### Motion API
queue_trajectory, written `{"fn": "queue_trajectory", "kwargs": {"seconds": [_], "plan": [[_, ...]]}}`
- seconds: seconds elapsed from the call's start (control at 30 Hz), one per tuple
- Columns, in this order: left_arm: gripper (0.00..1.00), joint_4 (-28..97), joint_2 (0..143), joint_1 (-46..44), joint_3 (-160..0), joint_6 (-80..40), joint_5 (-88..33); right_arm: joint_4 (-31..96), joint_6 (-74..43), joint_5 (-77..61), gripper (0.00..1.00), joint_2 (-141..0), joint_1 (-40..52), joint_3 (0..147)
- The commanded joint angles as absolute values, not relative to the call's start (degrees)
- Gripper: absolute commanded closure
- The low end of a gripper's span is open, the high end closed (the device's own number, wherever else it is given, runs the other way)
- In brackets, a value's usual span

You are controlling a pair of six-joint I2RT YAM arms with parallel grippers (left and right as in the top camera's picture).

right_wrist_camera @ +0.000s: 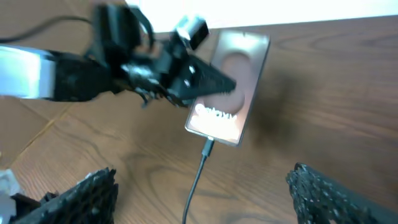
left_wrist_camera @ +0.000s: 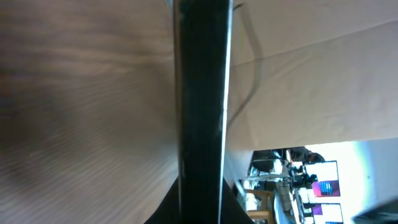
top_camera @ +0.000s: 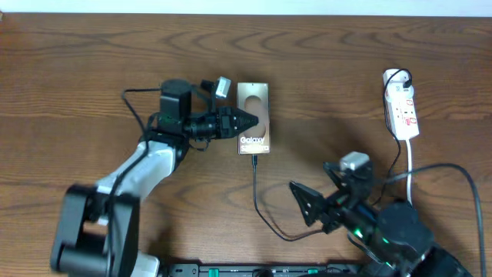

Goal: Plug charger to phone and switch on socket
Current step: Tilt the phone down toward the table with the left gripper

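Glossy grey-gold rectangular phone (top_camera: 257, 104) upper centre, thin black charger (top_camera: 255, 185) in its lower edge; narrow white socket (top_camera: 401, 108) upper right. Left gripper (top_camera: 250, 121) at phone's left edge: it is shut. Right gripper (top_camera: 310, 178) spread wide, empty.

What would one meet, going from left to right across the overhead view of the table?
Left arm's base → phone → right hand → socket. The left hand overlaps the phone and the charger stretches rightward from it; both are left out.

Overhead looks straight down; right wrist shares the phone (top_camera: 258, 98).
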State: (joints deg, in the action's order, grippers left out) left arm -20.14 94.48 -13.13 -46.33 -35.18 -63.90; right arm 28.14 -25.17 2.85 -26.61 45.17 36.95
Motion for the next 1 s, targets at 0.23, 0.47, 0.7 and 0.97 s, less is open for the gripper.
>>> {"fn": "queue_trajectory", "kwargs": {"seconds": [0.23, 0.47, 0.7, 0.97], "plan": [[0.91, -20.86, 106.15, -13.06, -46.74, -30.0, -63.42, 32.67, -25.28, 5.67, 0.11, -24.23, 44.86, 37.87], [0.88, -16.21, 107.5, -13.06, -46.72, -26.85, -57.76, 33.39, -25.26, 5.67, 0.09, -24.23, 44.86, 37.87], [0.88, -13.74, 107.5, -13.06, -46.72, -25.21, -55.79, 35.31, -26.0, 5.65, 0.09, -24.23, 44.88, 37.87], [0.87, -13.76, 108.27, -13.17, -46.72, -25.06, -55.86, 38.48, -27.18, 5.65, 0.08, -24.23, 44.88, 37.87]]}}
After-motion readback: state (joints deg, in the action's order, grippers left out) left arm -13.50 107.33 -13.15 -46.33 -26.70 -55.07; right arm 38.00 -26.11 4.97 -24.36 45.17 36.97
